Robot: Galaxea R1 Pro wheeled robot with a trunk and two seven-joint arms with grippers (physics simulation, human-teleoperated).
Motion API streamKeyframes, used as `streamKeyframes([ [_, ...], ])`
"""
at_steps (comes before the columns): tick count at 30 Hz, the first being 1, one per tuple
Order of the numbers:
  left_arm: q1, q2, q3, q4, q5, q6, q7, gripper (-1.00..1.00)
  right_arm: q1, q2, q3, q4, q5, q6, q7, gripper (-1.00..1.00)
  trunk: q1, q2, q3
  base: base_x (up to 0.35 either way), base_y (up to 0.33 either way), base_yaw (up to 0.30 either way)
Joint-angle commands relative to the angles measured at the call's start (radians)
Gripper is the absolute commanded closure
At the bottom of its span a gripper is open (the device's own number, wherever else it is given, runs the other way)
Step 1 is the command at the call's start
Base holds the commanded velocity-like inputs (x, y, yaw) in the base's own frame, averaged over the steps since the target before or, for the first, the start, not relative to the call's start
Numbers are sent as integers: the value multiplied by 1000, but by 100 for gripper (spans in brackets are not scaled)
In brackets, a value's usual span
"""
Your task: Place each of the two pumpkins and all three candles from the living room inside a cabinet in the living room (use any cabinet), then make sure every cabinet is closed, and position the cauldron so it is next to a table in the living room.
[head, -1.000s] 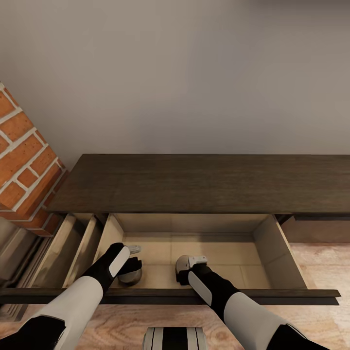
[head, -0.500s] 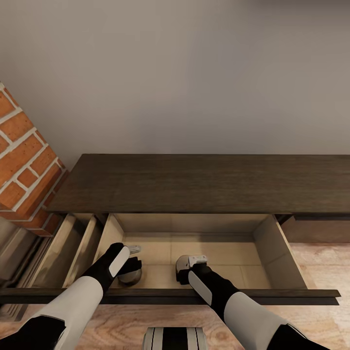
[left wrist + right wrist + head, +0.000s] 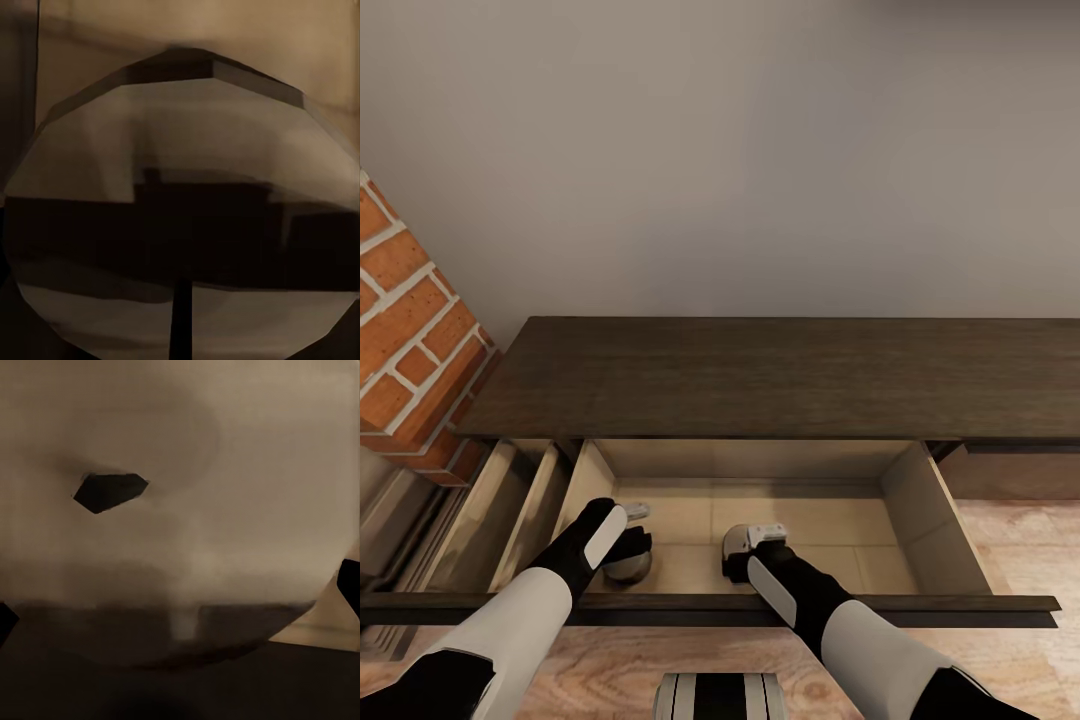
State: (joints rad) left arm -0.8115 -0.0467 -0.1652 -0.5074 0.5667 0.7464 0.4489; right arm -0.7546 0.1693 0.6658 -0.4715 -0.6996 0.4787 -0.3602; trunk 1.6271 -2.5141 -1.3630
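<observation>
Inside the cabinet [image 3: 780, 375] drawer, candle [image 3: 628, 568] upright (partly hidden).

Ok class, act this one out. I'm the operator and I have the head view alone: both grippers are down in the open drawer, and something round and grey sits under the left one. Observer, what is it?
Observer: In the left wrist view it is a candle, the first candle: a round, grey-tan, flat top seen very close.
Operator: And under the right gripper? The wrist hides it from me.
Observer: The right wrist view looks onto a second candle, with a pale top and a small dark wick mark.
Operator: Is it gripped?
Observer: Dark fingertips show at both edges of that candle. Whether they touch it, I cannot tell.
</observation>
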Motion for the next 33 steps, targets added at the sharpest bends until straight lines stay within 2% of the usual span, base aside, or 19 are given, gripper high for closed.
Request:
streamKeyframes([
  [1, 0, 0, 0, -1, -2, 1, 0, -100, 0, -1, 0, -6, 0, 0, -1, -100, 0, 0, 0, 0, 0, 0],
  [7, 0, 1, -2, -40, -2, 3, 6, -100, 0, -4, -1, -53, 0, 0, -9, -100, 0, 0, 0, 0, 0, 0],
  [22, 0, 1, -2, -43, -2, 4, 7, -100, 2, -2, -2, -140, 0, 10, -11, -100, 0, 0, 0, 0, 0, 0],
  [33, 0, 1, -2, -49, -2, 9, 7, -100, 3, -2, -2, -148, 0, 11, -11, -100, 0, 0, 0, 0, 0, 0],
])
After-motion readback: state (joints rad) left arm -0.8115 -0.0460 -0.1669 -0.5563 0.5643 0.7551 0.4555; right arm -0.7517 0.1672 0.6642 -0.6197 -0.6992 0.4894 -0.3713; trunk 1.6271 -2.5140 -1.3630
